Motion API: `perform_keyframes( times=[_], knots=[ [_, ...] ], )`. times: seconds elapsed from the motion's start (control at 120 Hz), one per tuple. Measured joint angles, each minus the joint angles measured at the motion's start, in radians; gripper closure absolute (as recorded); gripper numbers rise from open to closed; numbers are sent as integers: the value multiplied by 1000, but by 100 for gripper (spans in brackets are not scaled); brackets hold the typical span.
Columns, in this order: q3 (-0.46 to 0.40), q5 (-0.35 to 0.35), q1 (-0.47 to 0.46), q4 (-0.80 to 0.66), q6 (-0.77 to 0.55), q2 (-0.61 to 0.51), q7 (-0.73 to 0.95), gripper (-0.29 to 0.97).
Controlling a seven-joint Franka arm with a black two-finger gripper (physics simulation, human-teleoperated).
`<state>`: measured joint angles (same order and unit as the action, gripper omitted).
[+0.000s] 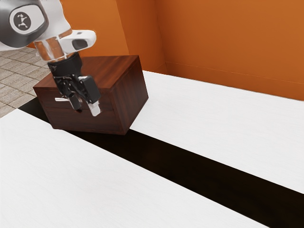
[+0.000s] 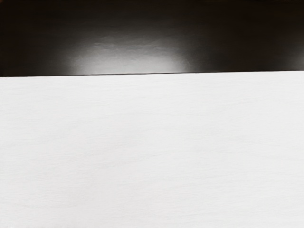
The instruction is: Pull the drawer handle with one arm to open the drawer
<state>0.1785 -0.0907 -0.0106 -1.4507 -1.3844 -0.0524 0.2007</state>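
Observation:
A dark brown wooden drawer box (image 1: 118, 90) sits on the table at the upper left of the exterior view. Its front face turns toward the lower left, and a thin seam runs across it. A small silver handle (image 1: 60, 99) sticks out from that face. My gripper (image 1: 86, 107) hangs right in front of the face, fingers pointing down and apart, open. The handle's visible end lies just beside the finger nearer the exterior view's left. Whether a finger touches the handle I cannot tell. The drawer front looks flush with the box.
The table (image 1: 213, 123) is white with a glossy black stripe (image 1: 199, 171) running diagonally from under the box to the lower right. The wrist view looks down on the white surface (image 2: 152, 152) and the black stripe (image 2: 237, 38). Orange walls (image 1: 228, 33) stand behind the table.

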Motion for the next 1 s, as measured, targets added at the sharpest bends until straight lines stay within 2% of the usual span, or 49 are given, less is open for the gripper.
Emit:
perform_keyframes(
  times=[0.167,0.367,0.533,0.617,0.742,0.833,0.908,1.0],
  knots=[
    [2,8,60,-23,-43,-13,17,2],
    [31,-41,33,-19,-53,-16,-66,2],
    [10,-54,46,-15,-48,-9,-363,2],
    [-4,-34,21,-11,-51,9,-534,3],
    [28,-16,-44,-10,-62,23,-756,3],
    [58,-9,-57,-22,-92,19,-891,3],
    [67,-5,-23,-86,-146,-18,-991,4],
    [65,0,99,-211,-249,-100,-1101,4]
  ],
)
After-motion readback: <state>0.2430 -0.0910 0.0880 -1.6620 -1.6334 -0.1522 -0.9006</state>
